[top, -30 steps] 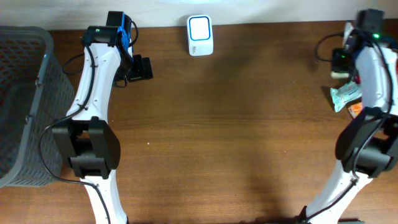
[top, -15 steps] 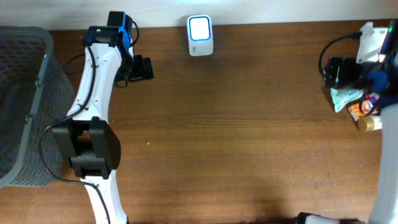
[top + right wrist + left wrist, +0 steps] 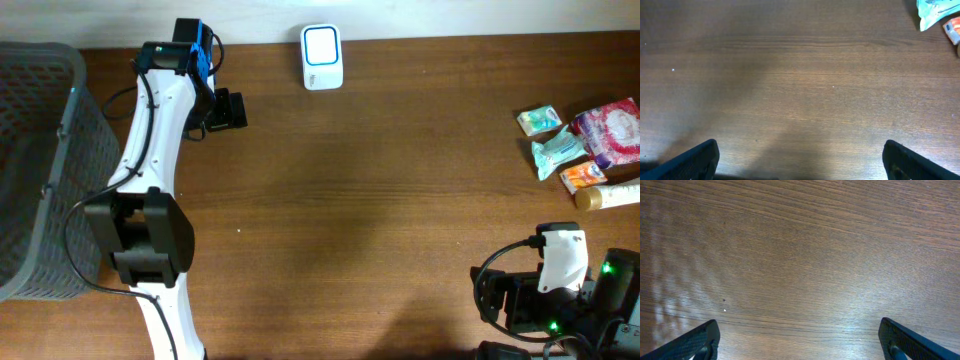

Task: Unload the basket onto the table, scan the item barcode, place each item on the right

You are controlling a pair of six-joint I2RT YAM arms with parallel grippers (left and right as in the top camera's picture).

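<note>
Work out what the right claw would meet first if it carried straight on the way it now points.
Most likely the brown wooden table itself, directly ahead of the open right claw. The teal plastic packet lies off to one side, though depth is hard to judge.

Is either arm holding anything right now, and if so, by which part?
Nothing is held: the left end effector and right end effector both stand open above the table.
</note>
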